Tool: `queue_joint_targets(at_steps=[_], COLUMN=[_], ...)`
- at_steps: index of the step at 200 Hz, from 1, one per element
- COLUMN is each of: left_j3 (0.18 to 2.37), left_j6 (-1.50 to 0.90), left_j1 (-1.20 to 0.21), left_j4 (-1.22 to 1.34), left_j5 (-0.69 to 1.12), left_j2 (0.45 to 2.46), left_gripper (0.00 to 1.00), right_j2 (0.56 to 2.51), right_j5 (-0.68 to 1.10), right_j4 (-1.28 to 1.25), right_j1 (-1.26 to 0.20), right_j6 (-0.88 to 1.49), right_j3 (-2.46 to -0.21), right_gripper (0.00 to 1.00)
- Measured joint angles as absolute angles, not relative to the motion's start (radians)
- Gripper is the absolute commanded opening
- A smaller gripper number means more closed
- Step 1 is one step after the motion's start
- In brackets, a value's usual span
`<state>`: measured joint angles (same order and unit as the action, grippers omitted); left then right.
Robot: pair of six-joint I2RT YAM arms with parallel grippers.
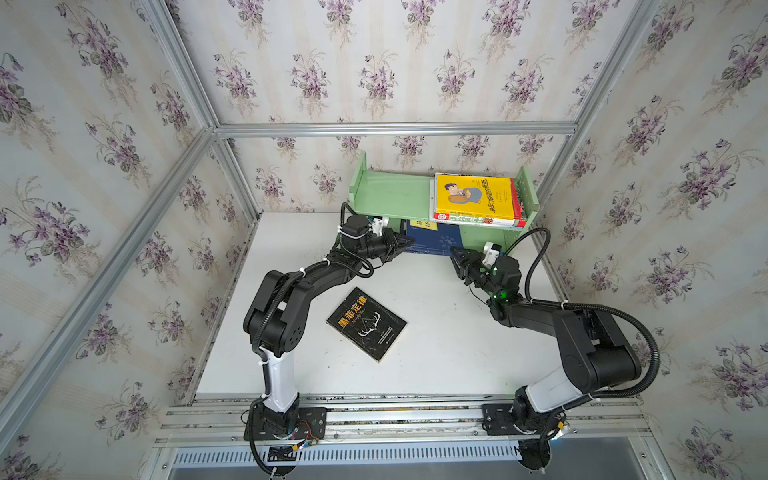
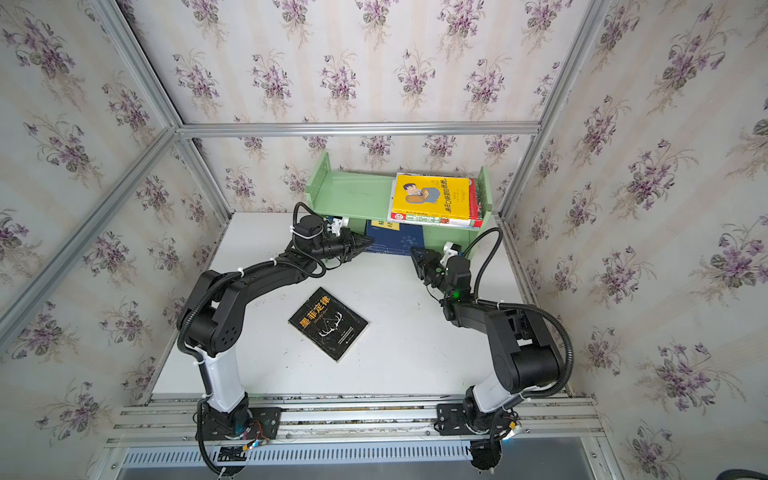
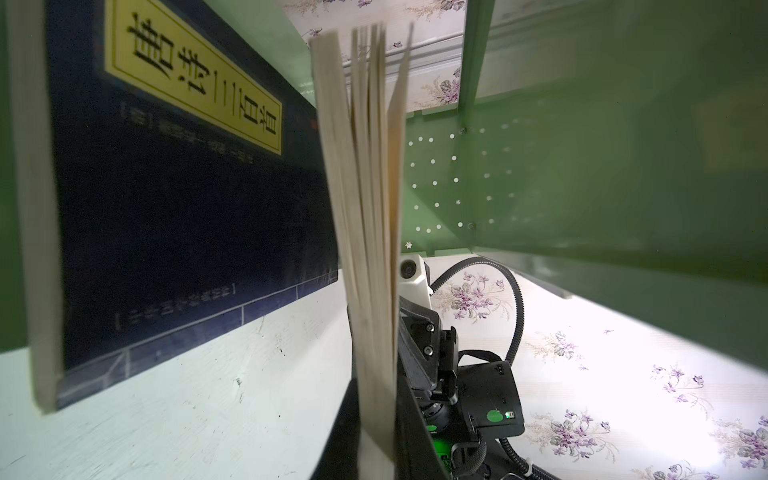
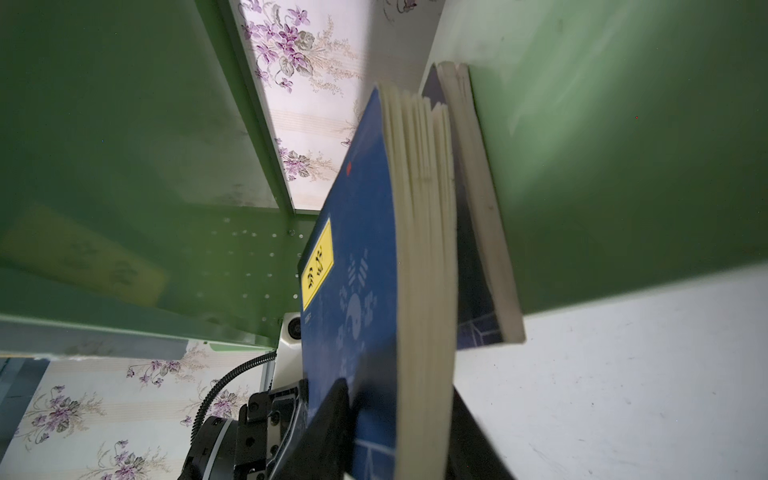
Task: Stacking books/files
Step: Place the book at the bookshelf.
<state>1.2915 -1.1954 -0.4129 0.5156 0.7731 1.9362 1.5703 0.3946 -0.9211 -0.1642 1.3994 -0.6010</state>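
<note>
I had the left pincer pinching the navy book; right pincer straddled it, grip unclear.

Green shelf at bench rear. Its top deck: left part bare, right end filled w/ yellow-topped book stack. Under the deck, navy books lie flat mid-opening; room either side, but left arm & right arm reach in there. In front of shelf, black book lies flat; bench around it open.
</note>
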Motion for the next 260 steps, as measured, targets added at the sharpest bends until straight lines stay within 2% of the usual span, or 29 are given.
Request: queue_joint_targets(at_steps=[32,71,104,125,139,147,160,168,190,237,260], left_j3=[1.287,1.287,1.287,1.287,1.285,1.274,1.243,1.216,1.146,1.064,1.040], left_j6=[-1.198,-1.198,-1.193,-1.194,-1.194,-1.194,-1.213,-1.216,-1.197,-1.070,-1.006], left_j1=[-0.409,-0.406,-0.405,-0.404,-0.404,-0.405,-0.405,-0.405,-0.402,-0.365,-0.336], left_j4=[0.524,0.530,0.526,0.514,0.498,0.495,0.483,0.472,0.440,0.223,0.119], left_j5=[0.780,0.792,0.793,0.787,0.782,0.773,0.752,0.728,0.662,0.514,0.461], left_j2=[1.928,1.927,1.926,1.924,1.914,1.900,1.862,1.832,1.735,1.533,1.455], left_gripper=[0.09,0.09,0.11,0.19,0.31,0.44,0.51,0.60,0.65,0.66,0.73], right_j2=[1.557,1.551,1.553,1.554,1.555,1.557,1.558,1.559,1.565,1.604,1.627], right_j5=[0.387,0.387,0.395,0.406,0.409,0.411,0.414,0.414,0.402,0.373,0.336], right_j4=[-0.934,-0.934,-0.944,-0.971,-0.974,-0.974,-0.974,-0.970,-0.966,-0.980,-1.002], right_j1=[-0.141,-0.124,-0.124,-0.123,-0.123,-0.123,-0.125,-0.125,-0.124,-0.127,-0.144], right_j6=[1.409,1.409,1.411,1.425,1.433,1.434,1.433,1.432,1.426,1.419,1.401], right_j3=[-0.587,-0.581,-0.587,-0.596,-0.596,-0.596,-0.597,-0.602,-0.616,-0.633,-0.649], right_gripper=[0.39,0.35,0.13,0.05,0.04,0.03,0.02,0.02,0.01,0.00,0.00])
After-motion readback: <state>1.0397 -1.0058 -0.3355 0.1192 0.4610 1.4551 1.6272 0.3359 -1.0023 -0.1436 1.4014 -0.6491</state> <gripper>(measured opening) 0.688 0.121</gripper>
